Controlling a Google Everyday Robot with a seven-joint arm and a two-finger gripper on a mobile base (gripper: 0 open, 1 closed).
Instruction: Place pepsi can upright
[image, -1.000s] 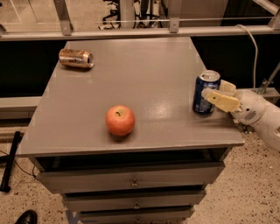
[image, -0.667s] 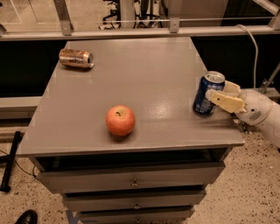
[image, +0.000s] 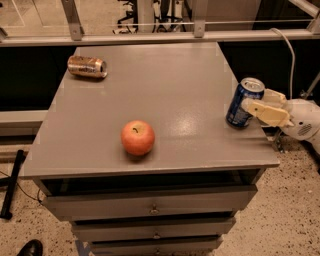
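The pepsi can (image: 240, 107), blue with a silver top, is near the right edge of the grey table (image: 165, 80). Its base is on or just above the tabletop and its top leans a little to the right. My gripper (image: 256, 100) reaches in from the right with its cream fingers (image: 270, 113) on either side of the can's upper half, opening.
A gold-brown can (image: 87, 66) lies on its side at the table's far left. A red apple (image: 137, 137) sits near the front middle. The table has drawers (image: 150, 207) below. A metal rail (image: 160, 36) runs behind it. A cable (image: 289, 55) hangs at the right.
The gripper and the pepsi can have shifted slightly to the right, toward the table's edge. The can still leans. The apple and the gold-brown can have not moved.
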